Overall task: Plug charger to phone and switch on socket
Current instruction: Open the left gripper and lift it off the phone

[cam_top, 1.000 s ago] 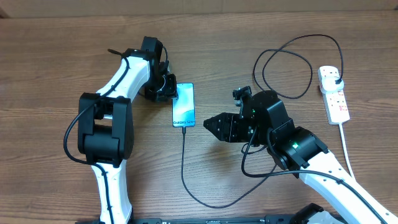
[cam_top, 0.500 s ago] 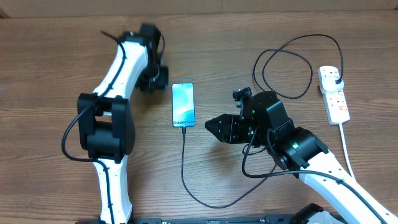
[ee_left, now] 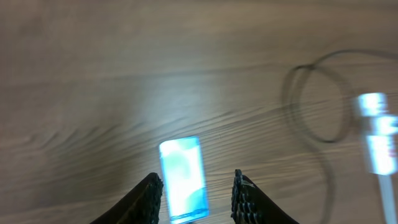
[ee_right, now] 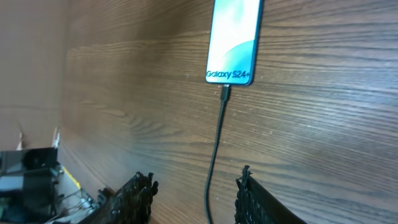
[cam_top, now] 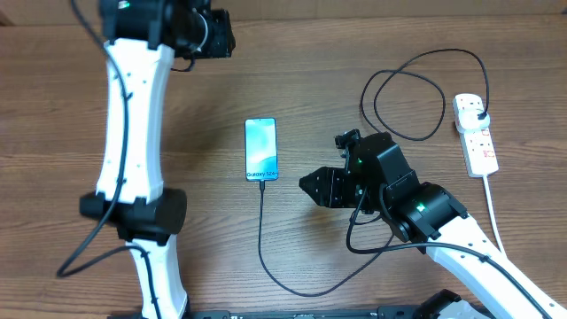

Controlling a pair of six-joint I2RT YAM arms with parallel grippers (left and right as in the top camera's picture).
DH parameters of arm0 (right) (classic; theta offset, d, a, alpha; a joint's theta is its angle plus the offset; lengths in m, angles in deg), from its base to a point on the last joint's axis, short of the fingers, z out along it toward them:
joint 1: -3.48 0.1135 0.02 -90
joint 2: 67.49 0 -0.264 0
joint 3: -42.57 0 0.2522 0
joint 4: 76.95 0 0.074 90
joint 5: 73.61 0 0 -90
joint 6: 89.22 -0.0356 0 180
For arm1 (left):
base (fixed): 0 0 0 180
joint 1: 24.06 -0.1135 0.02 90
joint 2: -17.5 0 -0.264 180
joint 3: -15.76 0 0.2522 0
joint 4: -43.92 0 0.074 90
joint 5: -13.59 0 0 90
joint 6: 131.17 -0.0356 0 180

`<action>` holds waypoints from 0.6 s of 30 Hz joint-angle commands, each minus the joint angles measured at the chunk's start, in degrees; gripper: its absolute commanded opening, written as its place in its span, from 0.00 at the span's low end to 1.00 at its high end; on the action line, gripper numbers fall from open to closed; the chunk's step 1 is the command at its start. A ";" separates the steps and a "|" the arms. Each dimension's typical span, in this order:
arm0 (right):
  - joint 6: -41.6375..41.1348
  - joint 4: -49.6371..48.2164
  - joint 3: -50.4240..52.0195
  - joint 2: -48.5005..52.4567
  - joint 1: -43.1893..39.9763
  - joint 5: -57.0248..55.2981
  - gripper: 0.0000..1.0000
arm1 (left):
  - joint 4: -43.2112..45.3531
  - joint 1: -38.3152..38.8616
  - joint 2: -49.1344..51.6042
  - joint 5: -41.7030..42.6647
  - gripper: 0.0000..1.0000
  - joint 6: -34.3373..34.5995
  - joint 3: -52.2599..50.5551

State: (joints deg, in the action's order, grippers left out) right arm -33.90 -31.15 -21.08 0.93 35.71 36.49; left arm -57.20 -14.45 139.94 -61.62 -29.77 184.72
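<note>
The phone (cam_top: 261, 149) lies flat on the wooden table, its teal screen up, "Galaxy S24+" at its near end; it also shows in the left wrist view (ee_left: 182, 179) and the right wrist view (ee_right: 232, 38). The charger (cam_top: 262, 239), a thin black cable, has its tip in the phone's near end (ee_right: 225, 93), loops round the front and back, and its white plug sits in the socket (cam_top: 475, 133) at far right. My left gripper (cam_top: 215, 34) is open and empty, raised high at the back left. My right gripper (cam_top: 307, 184) is open and empty, right of the cable (ee_right: 214, 162).
The socket's thick white cord (cam_top: 498, 226) runs toward the front right edge. The cable makes a loop (cam_top: 407, 102) between my right arm and the socket. My left arm's white links (cam_top: 133, 151) stand over the table's left side.
My left gripper has risen up and back from beside the phone. The phone stays put with the cable in it. My right gripper has barely moved.
</note>
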 commanded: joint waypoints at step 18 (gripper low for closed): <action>12.04 25.88 -18.45 -1.92 -30.34 -2.27 0.06 | -0.74 -0.11 -6.27 11.61 1.00 -1.11 2.43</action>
State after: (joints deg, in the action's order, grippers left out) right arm -26.73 -8.14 -34.28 0.26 9.72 34.22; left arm -57.98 -14.41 133.34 -51.26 -30.40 186.42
